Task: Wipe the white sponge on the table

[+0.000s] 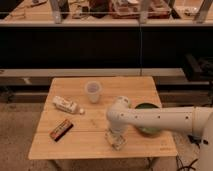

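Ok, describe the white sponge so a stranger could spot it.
Find the light-wood table and its front edge. The white sponge is the small pale block under the gripper, left of the green bowl; the longer white packet lies farther left.

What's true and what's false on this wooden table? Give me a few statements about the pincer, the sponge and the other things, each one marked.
The pincer is shut on the white sponge near the front edge of the table. True.
The cup lies tipped over. False: it stands upright.
The brown-red bar lies left of the sponge. True.
The green bowl is on the table's left side. False: it sits on the right, partly behind the arm.
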### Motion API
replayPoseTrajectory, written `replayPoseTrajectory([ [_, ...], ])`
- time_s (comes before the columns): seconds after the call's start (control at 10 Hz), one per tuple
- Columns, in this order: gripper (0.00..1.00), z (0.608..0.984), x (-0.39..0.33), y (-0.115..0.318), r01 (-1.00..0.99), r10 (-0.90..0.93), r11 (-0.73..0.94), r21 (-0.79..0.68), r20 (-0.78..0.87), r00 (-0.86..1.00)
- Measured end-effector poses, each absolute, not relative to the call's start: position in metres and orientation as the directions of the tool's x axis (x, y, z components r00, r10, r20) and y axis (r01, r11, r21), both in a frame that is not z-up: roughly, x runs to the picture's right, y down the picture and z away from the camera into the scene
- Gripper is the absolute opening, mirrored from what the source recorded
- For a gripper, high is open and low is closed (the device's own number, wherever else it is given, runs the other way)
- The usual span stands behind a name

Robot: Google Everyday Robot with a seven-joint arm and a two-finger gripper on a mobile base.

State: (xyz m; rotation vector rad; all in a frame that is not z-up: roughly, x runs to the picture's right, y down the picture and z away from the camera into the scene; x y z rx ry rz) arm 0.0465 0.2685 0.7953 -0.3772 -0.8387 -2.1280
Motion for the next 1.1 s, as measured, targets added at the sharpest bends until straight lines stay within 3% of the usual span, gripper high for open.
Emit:
replayPoseTrajectory([
  [0.6, 0.00, 0.788, -0.067, 0.277, 0.626, -0.508, -0.518, 0.583, 0.379, -0.773],
  [1.1, 0.00, 0.825, -0.105, 0.209, 0.583, -0.499, -0.582, 0.567, 0.317, -0.807],
])
